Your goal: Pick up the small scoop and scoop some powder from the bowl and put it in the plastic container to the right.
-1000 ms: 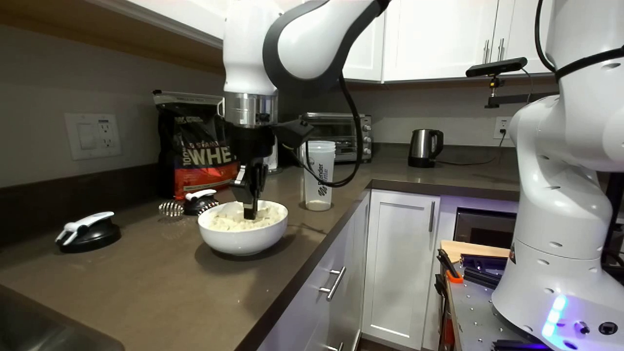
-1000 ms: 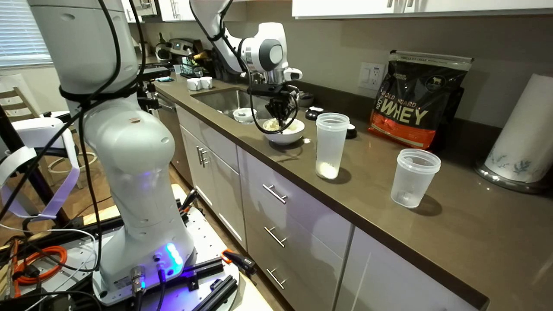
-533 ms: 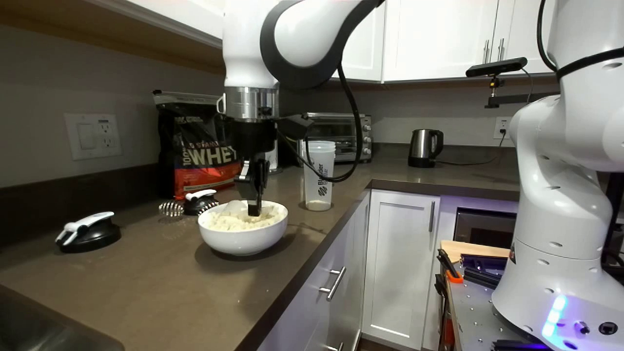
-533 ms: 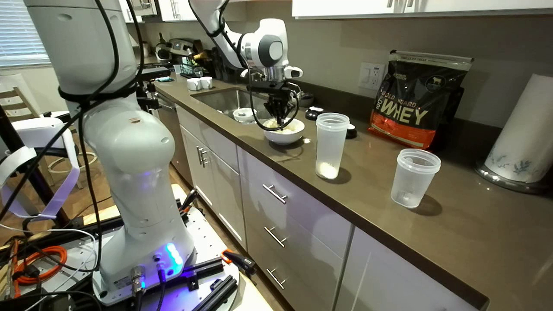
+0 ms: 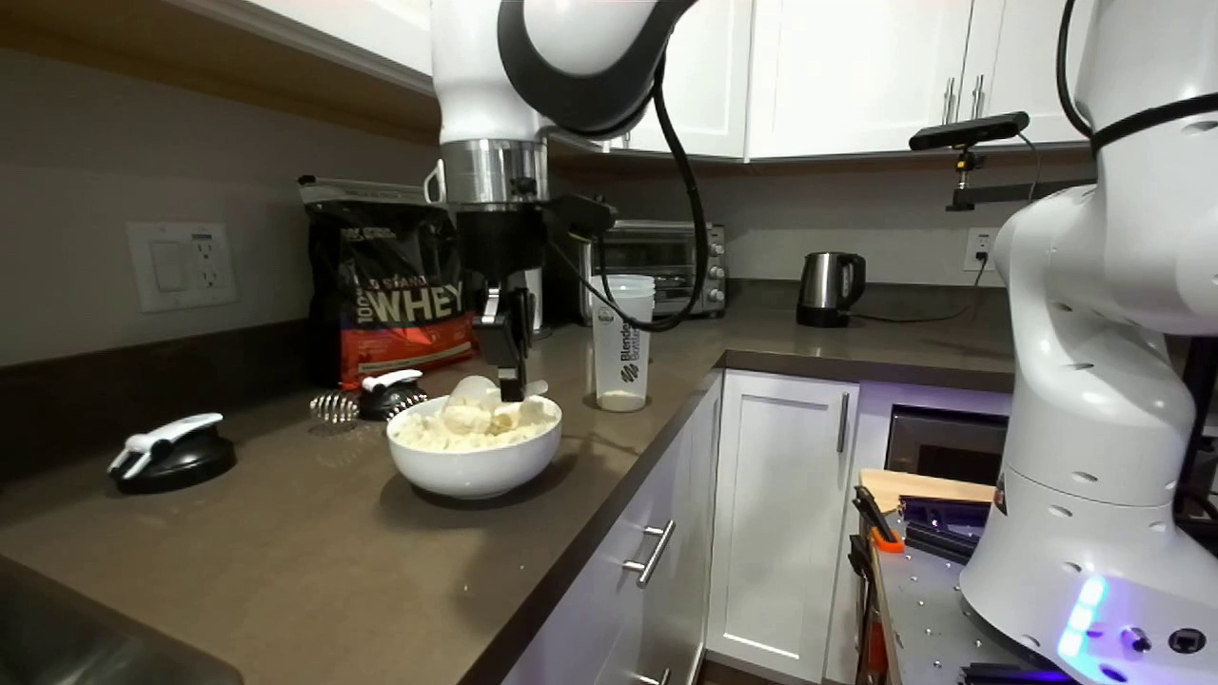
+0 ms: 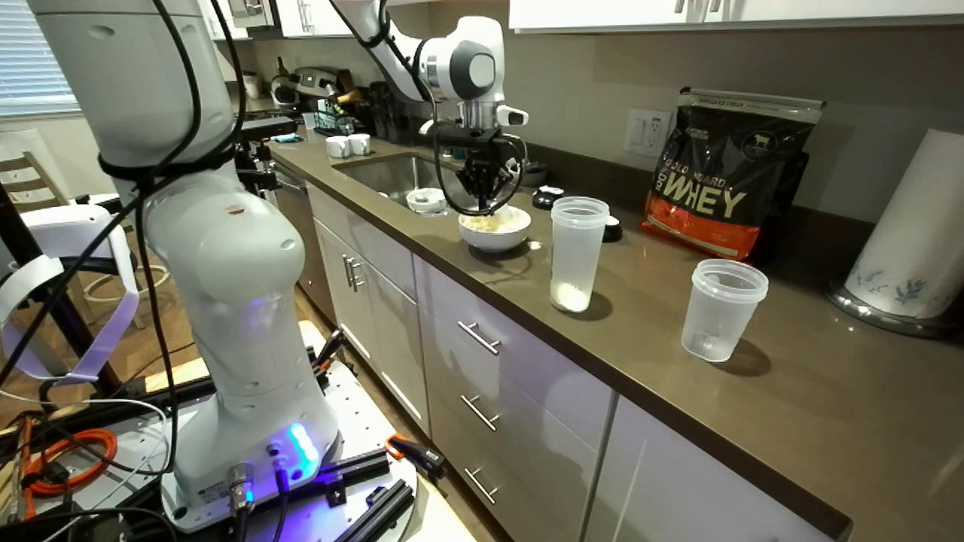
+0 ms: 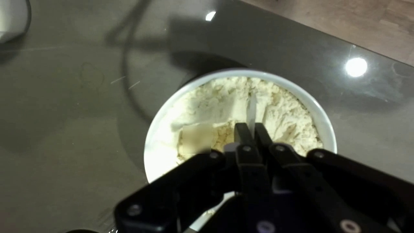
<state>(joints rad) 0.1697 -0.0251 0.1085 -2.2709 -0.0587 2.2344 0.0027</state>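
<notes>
Kitchen corner: brown counter (image 5: 314, 571), white cupboards (image 5: 856, 76) overhead. White bowl (image 5: 466, 476) on the counter, cream powder (image 7: 284, 113) heaped inside. Gripper (image 7: 251, 129) points down over it; fingers (image 7: 242, 136) pinching the handle of a small see-through scoop (image 5: 473, 392). Wrist view: thin strip of handle runs out between the tips toward twelve o'clock. In an exterior view the scoop's head lies at nine o'clock from the tips, powder lumped against it; cannot tell whether it is clear of the heap. From the bowl, same view: tall plastic cup (image 5: 623, 381) upright at two o'clock, apart from it, pale layer at its bottom; black-and-red bag (image 5: 409, 347) at eleven; black lid (image 5: 186, 466) with white top at nine; second such lid (image 5: 388, 401) at ten, wire ball (image 5: 333, 408) just beside. In an exterior view, shorter plastic tub (image 6: 719, 316) stands near four o'clock from the tall cup, paper roll (image 6: 907, 233) at three.
</notes>
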